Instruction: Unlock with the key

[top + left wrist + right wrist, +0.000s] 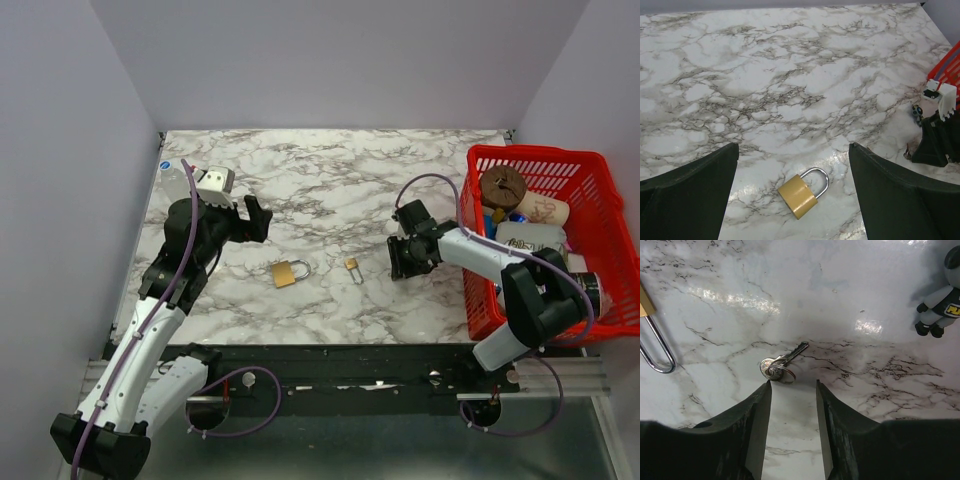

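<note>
Leftward, right arm (470, 250) stretched low, fingers (752, 430) near key (777, 367)

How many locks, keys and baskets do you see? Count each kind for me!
padlock: 2
key: 1
red basket: 1
Total: 4

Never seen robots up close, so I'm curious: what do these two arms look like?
Both the left arm and right arm mix white shells with black joints. A thin purple cable loops along each. Each ends in two broad matte black fingers.
</note>
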`<state>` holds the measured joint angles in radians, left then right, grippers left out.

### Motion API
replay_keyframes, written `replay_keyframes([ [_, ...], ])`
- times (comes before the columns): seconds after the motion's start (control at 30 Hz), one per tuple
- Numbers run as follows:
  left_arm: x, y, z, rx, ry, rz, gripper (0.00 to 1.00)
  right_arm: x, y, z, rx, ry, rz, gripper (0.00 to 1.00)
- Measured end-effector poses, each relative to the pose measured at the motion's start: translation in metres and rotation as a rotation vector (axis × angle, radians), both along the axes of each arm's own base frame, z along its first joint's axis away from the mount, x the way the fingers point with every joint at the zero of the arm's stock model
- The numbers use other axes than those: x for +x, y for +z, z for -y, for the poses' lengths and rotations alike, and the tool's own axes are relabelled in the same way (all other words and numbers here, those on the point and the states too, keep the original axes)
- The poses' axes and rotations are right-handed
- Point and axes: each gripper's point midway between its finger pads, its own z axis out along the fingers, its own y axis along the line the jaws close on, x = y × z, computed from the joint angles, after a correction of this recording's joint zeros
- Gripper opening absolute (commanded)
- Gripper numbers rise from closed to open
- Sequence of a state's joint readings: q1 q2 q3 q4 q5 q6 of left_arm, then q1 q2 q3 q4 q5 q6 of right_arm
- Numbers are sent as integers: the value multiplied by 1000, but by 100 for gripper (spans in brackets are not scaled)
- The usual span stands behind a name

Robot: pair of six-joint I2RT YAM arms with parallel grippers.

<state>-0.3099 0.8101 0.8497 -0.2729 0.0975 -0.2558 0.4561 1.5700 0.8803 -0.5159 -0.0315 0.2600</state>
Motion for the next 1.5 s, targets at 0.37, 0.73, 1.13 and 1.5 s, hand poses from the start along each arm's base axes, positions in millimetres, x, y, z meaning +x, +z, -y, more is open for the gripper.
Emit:
replay_keyframes([
  [0.37,0,-1,0,1,-1,-4,99,5,-4,-1,-13,22,-6,42],
  [0.73,0,-1,0,1,-1,-5,99,8,-4,-10,12,43,-17,39],
  [1.13,0,-2,0,-1,-1,-7,99,14,-4,-19,47,40,-16,30],
  [1.5,-1,-2,2,-1,-7,-8,99,15,-1,-30,77,57,-2,1],
])
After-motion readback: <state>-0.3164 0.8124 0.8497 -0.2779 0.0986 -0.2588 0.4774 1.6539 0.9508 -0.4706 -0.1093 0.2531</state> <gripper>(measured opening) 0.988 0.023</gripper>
